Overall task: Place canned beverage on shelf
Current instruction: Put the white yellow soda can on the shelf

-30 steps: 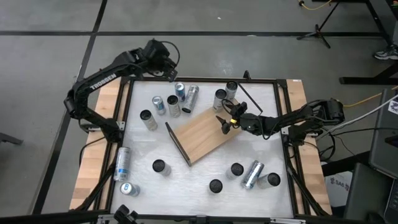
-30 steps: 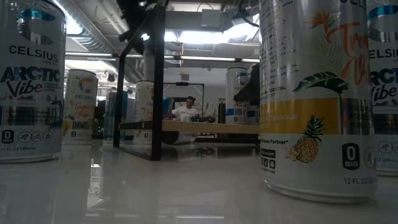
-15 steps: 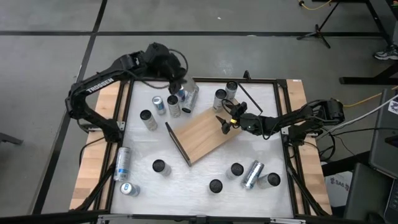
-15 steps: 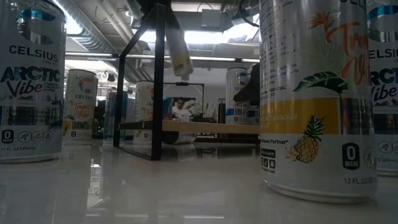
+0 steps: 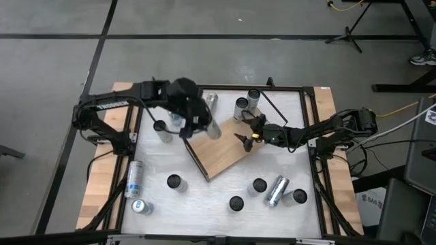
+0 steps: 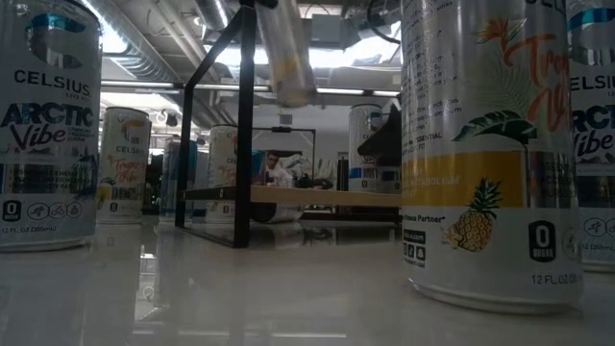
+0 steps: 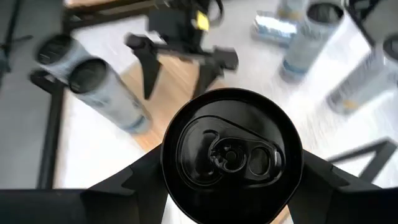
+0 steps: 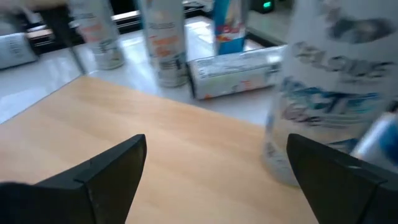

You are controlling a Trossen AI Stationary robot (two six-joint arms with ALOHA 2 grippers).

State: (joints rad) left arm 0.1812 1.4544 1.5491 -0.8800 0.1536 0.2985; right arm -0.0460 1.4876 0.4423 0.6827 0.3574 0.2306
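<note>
My left gripper (image 5: 197,126) hangs over the left end of the shelf (image 5: 225,150), shut on a silver canned beverage (image 5: 211,129). The left wrist view shows the can's black top (image 7: 231,152) between the two fingers. In the low view the can (image 6: 283,53) hangs tilted high above the shelf board (image 6: 317,197). The shelf is a light wood board with a dark panel (image 5: 194,158) on its left short end. My right gripper (image 5: 246,128) stands open at the shelf's far right edge, its fingers low over the board (image 8: 155,143), holding nothing. My left gripper pinches the can's side wall (image 7: 168,171) between its two fingers (image 7: 140,183), one on each side, near the top end. The fingers slant down from the table's left and lie along the can, its top toward the wrist. The can is tilted and lifted clear.
Several cans stand or lie around the shelf: a far group (image 5: 245,103), near ones (image 5: 174,182) (image 5: 236,203) (image 5: 276,190), two by the table top's left edge (image 5: 133,178). Large cans (image 6: 490,154) (image 6: 48,125) stand close in the low view. A black frame (image 5: 310,136) rims the table.
My left gripper has swung from the table's far left corner toward the right and near, over the far cans to the shelf's left end, rolling its wrist, with the can still in its hold. My right gripper has turned a little in place.
</note>
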